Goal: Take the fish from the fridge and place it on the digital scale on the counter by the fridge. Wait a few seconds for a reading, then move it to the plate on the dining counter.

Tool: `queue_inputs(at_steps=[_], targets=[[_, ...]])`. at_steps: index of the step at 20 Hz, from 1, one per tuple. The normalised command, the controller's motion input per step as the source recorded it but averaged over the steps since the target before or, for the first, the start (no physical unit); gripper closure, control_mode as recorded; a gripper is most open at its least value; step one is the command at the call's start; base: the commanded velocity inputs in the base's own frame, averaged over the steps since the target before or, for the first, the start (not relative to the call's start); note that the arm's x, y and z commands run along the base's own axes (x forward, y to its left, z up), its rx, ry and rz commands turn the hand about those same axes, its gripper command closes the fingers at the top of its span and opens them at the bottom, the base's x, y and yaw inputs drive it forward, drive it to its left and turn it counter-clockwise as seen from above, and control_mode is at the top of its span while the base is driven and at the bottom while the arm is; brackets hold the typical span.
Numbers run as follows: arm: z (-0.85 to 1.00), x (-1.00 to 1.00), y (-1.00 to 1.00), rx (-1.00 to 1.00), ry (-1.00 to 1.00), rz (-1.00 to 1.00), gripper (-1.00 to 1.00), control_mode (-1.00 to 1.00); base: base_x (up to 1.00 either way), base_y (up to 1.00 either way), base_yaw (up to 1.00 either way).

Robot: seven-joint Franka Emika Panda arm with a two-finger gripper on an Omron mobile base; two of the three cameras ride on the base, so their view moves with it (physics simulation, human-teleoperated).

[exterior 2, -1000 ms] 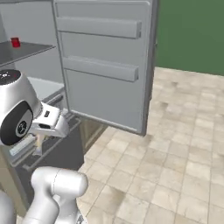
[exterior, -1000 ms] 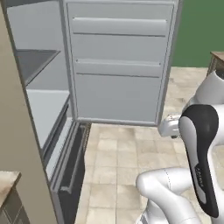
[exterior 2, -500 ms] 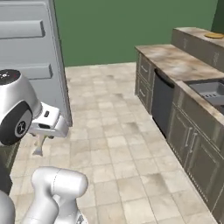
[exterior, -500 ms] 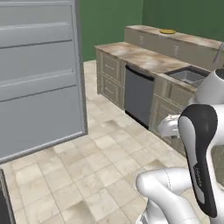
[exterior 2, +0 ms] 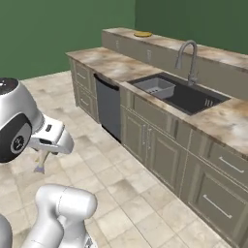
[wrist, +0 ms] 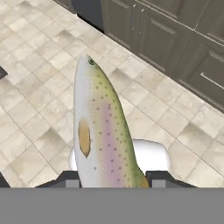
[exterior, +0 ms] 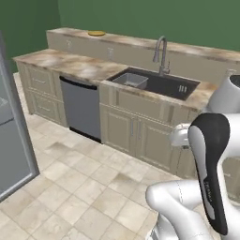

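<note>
One fish (wrist: 101,131) in gripper (wrist: 114,177), jaws narrow, clamped on its body.

Left base view: arm low right; plate (exterior: 96,33) far left on dining counter (exterior: 140,47), behind sink (exterior: 157,82). Fridge (exterior: 14,140) door at left edge. Scale not seen here; judge base must bring it into sight before lowering fish.

Right base view: fish (exterior 2: 41,162) hangs under gripper (exterior 2: 42,160), above floor. Advice: keep grip firm, carry level.

Hand view: fish slender, silver-olive, pink stripe, dark speckles, orange fin; head points away.

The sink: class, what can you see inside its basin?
Inside the sink, a pale grey rectangular tub sits at the end nearer the dishwasher. The rest of the floor is dark and bare; the near wall hides its front strip.
</note>
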Motion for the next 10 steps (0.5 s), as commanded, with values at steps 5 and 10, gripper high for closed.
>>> queue_inputs(at_steps=[5, 10], targets=[[0.0, 0.0, 0.0, 0.0, 0.0, 0.0, 1.0, 1.0, 1.0, -0.44, 0.08], [0.0, 0.0, 0.0, 0.0, 0.0, 0.0, 1.0, 1.0, 1.0, -0.6, 0.15]])
